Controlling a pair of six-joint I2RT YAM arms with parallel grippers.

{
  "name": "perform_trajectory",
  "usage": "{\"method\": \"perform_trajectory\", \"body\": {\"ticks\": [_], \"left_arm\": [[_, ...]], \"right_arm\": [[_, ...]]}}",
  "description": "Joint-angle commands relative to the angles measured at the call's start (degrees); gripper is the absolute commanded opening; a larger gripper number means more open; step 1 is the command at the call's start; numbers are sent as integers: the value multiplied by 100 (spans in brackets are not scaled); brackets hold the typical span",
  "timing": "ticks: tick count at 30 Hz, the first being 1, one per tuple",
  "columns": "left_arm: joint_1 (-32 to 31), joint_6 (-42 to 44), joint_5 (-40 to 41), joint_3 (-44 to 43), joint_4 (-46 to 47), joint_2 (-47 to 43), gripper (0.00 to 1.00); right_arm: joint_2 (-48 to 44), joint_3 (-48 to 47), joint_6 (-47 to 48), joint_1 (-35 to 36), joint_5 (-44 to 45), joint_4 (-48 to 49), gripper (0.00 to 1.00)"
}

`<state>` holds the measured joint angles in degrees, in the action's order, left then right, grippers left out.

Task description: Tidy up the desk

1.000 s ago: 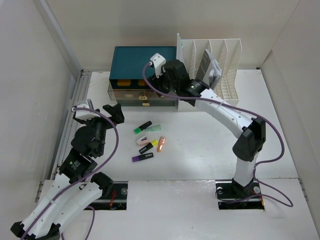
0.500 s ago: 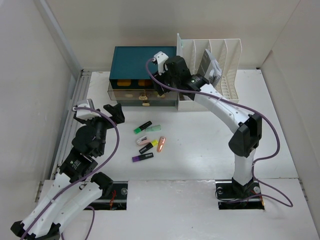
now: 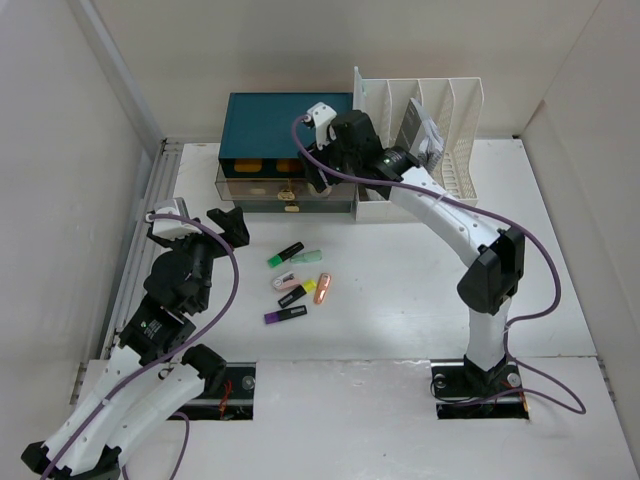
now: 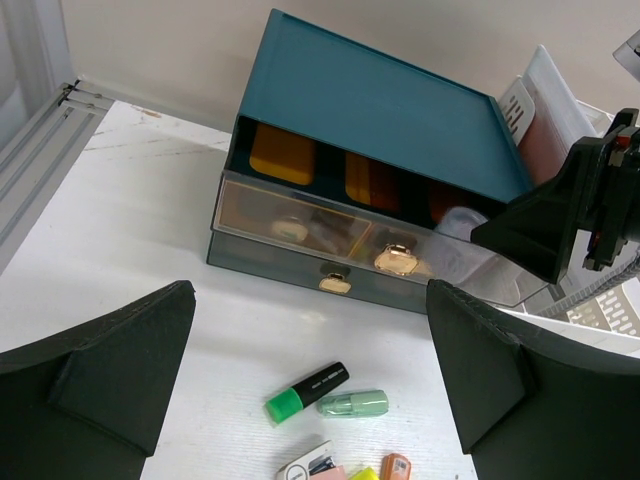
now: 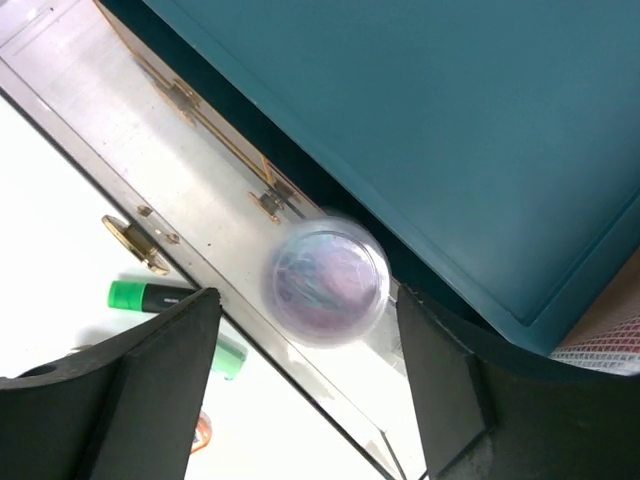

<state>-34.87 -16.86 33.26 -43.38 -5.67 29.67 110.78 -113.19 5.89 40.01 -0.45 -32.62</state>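
Note:
The white desk (image 3: 400,290) carries a teal drawer box (image 3: 270,115) with its clear upper drawer (image 3: 262,183) pulled open. My right gripper (image 5: 300,300) hangs over that drawer (image 5: 150,150), jaws wide apart. A round clear container with purple contents (image 5: 327,280) shows blurred between them, touching neither finger. My left gripper (image 4: 310,300) is open and empty above the desk's left side, facing the box (image 4: 400,110). Below it lie a green-capped black highlighter (image 4: 307,390) and a mint green piece (image 4: 353,403).
More small items lie mid-desk: an orange piece (image 3: 322,288), a purple highlighter (image 3: 285,316), a pink and yellow pair (image 3: 291,296). A white slotted file rack (image 3: 440,110) holding a booklet stands right of the box. White walls enclose the desk.
My right gripper has stayed over the open drawer. The round container now shows blurred between its open jaws. The left arm has not moved.

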Motion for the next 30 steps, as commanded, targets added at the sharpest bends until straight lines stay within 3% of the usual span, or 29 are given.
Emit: {"method": "perform_trajectory", "body": {"ticks": [1,8,11,12,15,17,23,30], "left_arm": [[7,-19,85,-39,119,-5,100],[7,-19,85,-39,119,-5,100],[7,-19,85,-39,119,-5,100],[7,-19,85,-39,119,-5,100],[7,-19,85,-39,119,-5,100],[7,-19,85,-39,119,-5,100],[7,-19,85,-39,119,-5,100],[7,-19,85,-39,119,-58,100]], "right_arm": [[-136,-283,-36,-19,-122,28,77],[-408,14,140,-19,-174,334,77],[-820,384,385,-19,-692,807,56],[-1056,707,595,-19,-920,940,36],[-1287,1157,974,-19,-1852,1179,9],[-1287,1158,1115,-19,-2212,1110,1],[-937,948,1503,-19,-2793,556,0],[-514,728,1591,-19,-2233,256,0]]}}
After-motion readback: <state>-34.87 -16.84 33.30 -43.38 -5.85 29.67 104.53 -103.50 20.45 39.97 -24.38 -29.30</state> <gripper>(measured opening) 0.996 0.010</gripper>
